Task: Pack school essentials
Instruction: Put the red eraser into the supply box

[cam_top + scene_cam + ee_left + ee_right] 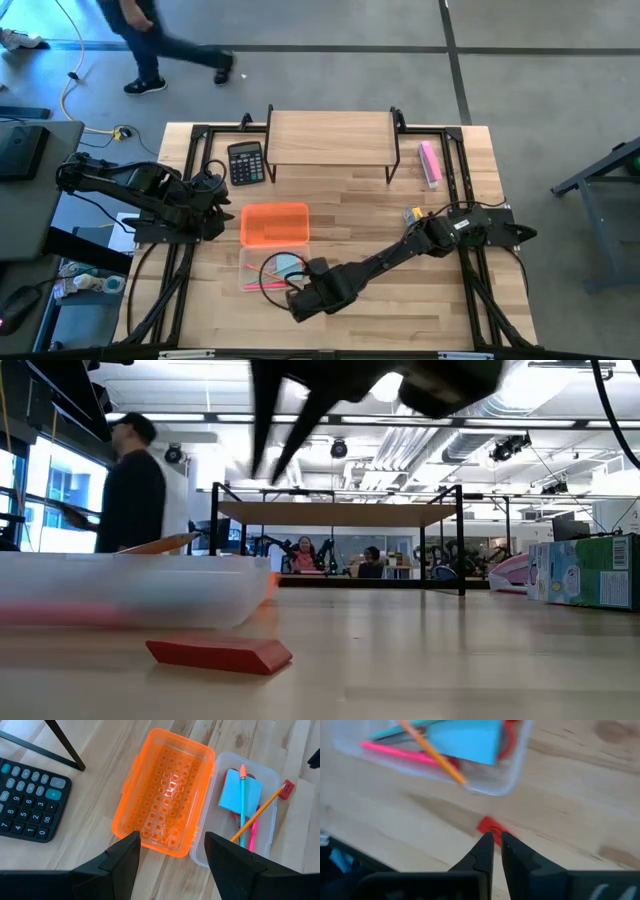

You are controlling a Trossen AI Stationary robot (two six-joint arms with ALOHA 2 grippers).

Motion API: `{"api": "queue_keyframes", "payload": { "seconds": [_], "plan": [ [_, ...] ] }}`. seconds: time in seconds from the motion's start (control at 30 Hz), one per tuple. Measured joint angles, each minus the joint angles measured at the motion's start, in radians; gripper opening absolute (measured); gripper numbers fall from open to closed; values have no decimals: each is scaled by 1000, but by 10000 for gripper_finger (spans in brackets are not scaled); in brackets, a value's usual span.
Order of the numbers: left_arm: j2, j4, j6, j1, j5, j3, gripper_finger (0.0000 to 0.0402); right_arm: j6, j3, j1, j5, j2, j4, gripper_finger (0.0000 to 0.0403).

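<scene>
An open pencil case lies at mid-table: its orange lid [275, 224] [162, 800] and, joined to it, a clear tray [268, 270] [272, 827]. In the tray lie a light-blue notepad [240, 795] [467, 740], a blue pencil, a pink pencil [395, 751] and an orange pencil [260, 812] that sticks out over the rim. A small red piece [220, 653] [488, 826] lies flat on the wood beside the tray. My right gripper [298, 303] [496, 841] [268, 465] is shut and hangs above the red piece. My left gripper [220, 205] [170, 852] is open by the lid's edge.
A black calculator [245, 162] [27, 800] lies left of a low wooden shelf [330, 138] at the far side. A pink bar [429, 162] and a small crayon box [413, 214] [585, 570] lie on the right. A person walks beyond the far edge.
</scene>
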Motion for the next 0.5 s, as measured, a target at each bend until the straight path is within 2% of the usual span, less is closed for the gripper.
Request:
{"api": "queue_keyframes", "payload": {
  "seconds": [0.17,0.5],
  "plan": [
    [0,0,-1,0,0,0,211,-125,0,-1,2,1,75,59],
    [0,0,-4,0,0,0,211,-529,0,-1,-10,46,107,188]
  ]
}}
